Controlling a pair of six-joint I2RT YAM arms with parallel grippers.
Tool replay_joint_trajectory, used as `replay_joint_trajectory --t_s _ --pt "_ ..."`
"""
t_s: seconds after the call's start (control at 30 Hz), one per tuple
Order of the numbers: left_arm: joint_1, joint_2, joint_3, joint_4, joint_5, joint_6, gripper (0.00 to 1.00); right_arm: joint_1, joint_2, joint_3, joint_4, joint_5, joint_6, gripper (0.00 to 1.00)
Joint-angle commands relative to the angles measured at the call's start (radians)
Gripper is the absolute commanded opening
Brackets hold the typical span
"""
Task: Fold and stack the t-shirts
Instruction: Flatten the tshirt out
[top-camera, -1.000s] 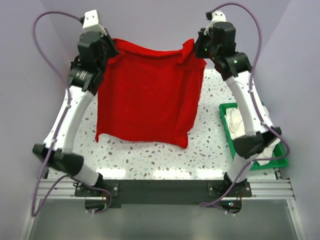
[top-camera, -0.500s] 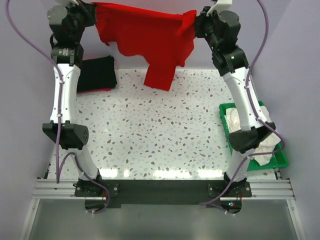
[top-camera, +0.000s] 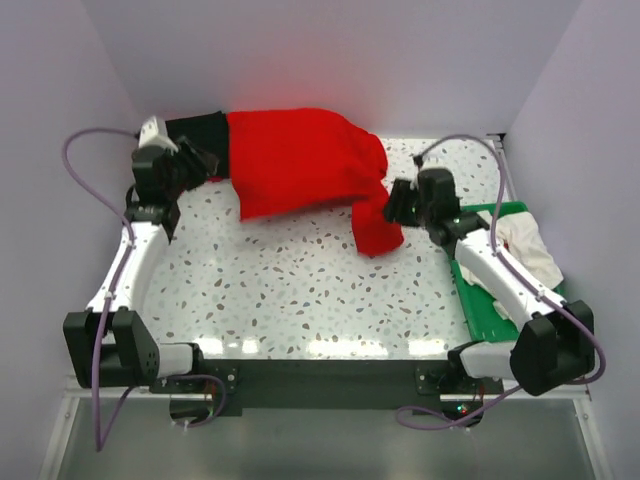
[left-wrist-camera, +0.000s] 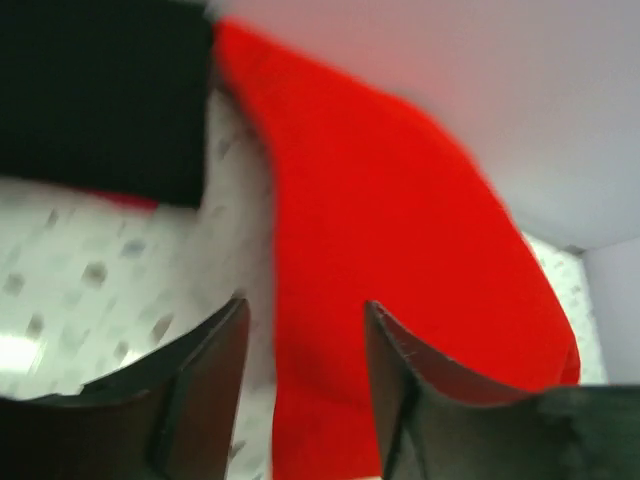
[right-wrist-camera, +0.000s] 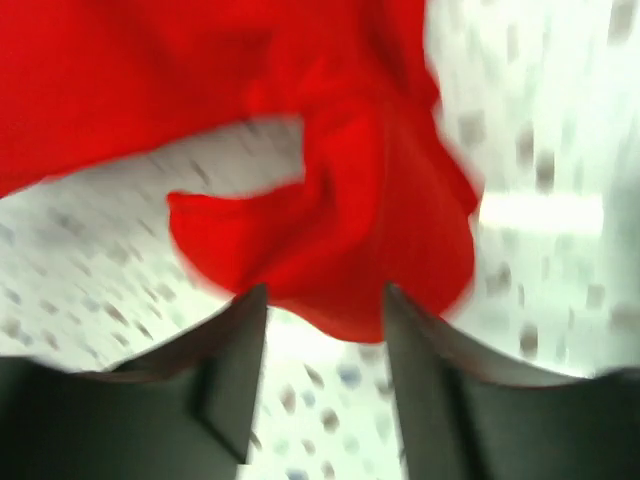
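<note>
The red t-shirt (top-camera: 300, 160) is falling crumpled over the far part of the table, one end bunched at the right (top-camera: 378, 228). Its left edge overlaps a folded black t-shirt (top-camera: 198, 135) at the far left. My left gripper (top-camera: 205, 162) is well above the table at the red shirt's left edge, open, with red cloth (left-wrist-camera: 400, 230) under and beyond its fingers (left-wrist-camera: 215, 370) and the black shirt (left-wrist-camera: 100, 95) to the left. My right gripper (top-camera: 392, 205) is open just short of the bunched red end (right-wrist-camera: 340, 230). A whitish t-shirt (top-camera: 520, 250) lies in the tray.
A green plastic tray (top-camera: 480, 300) stands at the table's right edge, under the right forearm. Purple walls close in the back and both sides. The speckled tabletop (top-camera: 300, 290) stretches from the shirts to the arm bases.
Both grippers held the red shirt spread in the air, moved back toward the near side, came down partway and opened. The shirt now is falling loose onto the table.
</note>
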Motion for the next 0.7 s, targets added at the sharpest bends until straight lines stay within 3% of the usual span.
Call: replay_joint_trajectory --t_s 0.0,0.03,0.13,0.33,0.47,0.67 --pt "0.017 -0.142 -0.263 -0.009 -0.096 -0.104 0.59 -0.013 -0.085 -0.201 -0.05 -0.057 0.109 0.57" --pt "0.017 -0.168 -0.311 -0.032 -0.104 -0.109 0.63 -0.013 -0.102 -0.241 -0.063 -0.068 0.115 0.67" --pt "0.016 -0.265 -0.49 -0.057 -0.122 -0.166 0.64 -0.01 -0.212 -0.383 -0.08 -0.074 0.143 0.82" --pt "-0.021 -0.327 -0.689 0.01 -0.09 -0.212 0.6 -0.011 -0.355 -0.483 -0.15 0.047 0.178 0.85" --pt "-0.261 -0.164 -0.634 0.085 -0.136 -0.23 0.6 -0.011 -0.288 -0.427 -0.112 0.09 0.188 0.85" --pt "-0.528 0.066 -0.517 0.153 -0.209 -0.26 0.66 -0.013 -0.145 -0.278 -0.112 0.128 0.152 0.84"
